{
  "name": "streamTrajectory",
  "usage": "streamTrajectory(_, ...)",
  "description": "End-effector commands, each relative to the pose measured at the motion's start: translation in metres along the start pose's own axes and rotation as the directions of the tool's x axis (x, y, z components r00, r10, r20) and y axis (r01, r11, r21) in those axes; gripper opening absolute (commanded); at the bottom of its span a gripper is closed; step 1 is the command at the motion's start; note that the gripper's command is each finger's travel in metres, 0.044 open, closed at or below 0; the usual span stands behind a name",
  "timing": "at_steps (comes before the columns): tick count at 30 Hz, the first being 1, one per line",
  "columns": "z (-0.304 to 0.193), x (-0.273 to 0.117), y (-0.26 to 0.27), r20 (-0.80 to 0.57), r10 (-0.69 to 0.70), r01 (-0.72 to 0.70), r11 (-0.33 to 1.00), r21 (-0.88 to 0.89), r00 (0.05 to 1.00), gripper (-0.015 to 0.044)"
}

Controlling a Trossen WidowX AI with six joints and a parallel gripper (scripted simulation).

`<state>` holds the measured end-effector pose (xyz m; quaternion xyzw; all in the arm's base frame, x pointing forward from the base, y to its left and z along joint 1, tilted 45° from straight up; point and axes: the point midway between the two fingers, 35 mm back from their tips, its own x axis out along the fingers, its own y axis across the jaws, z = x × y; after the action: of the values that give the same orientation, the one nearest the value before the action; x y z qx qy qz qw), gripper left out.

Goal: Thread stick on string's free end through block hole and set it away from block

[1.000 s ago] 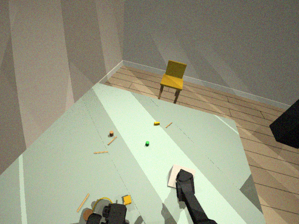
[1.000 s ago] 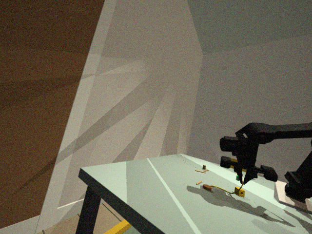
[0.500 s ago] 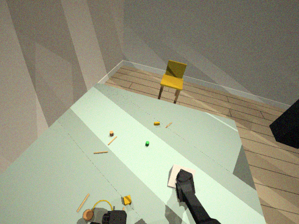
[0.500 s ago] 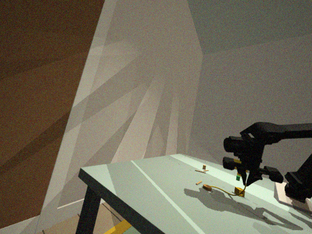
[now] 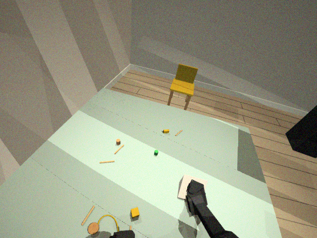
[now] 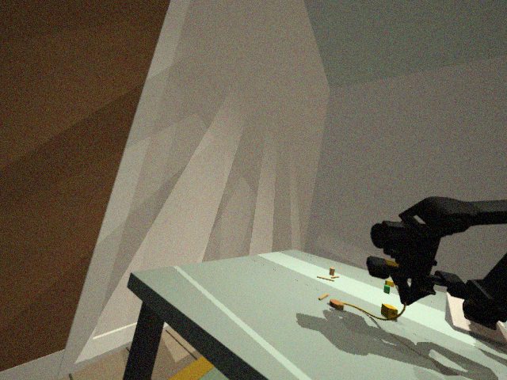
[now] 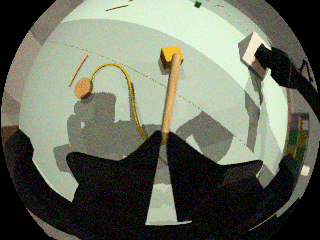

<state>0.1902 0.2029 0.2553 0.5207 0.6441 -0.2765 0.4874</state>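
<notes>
The tool gripped the string's stick above the tabletop. Step 1, the pickup, looked done; step 2 called for lining its tip up with the hole in the yellow block.

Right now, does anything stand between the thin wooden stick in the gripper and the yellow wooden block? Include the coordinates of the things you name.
Nothing visible stands between the stick (image 5: 131, 227) (image 7: 171, 95) and the block (image 5: 134, 212) (image 6: 388, 311) (image 7: 167, 52). The yellow string (image 5: 107, 215) (image 6: 370, 314) (image 7: 132, 95) curves off toward the round wooden button (image 5: 93, 228) (image 6: 336, 304) (image 7: 83, 88). I cannot make out the hole.
</notes>
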Motion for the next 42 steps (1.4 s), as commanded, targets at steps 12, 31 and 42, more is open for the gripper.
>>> streamTrajectory(12,-0.015,-0.011,-0.007,-0.017,0.04,-0.042,0.995,-0.085,0.999,0.0)
streamTrajectory(31,-0.033,-0.023,-0.018,-0.047,0.079,-0.086,0.98,-0.18,0.996,0.0)
streamTrajectory(42,-0.043,-0.031,-0.026,-0.068,0.098,-0.111,0.966,-0.233,0.993,0.0)
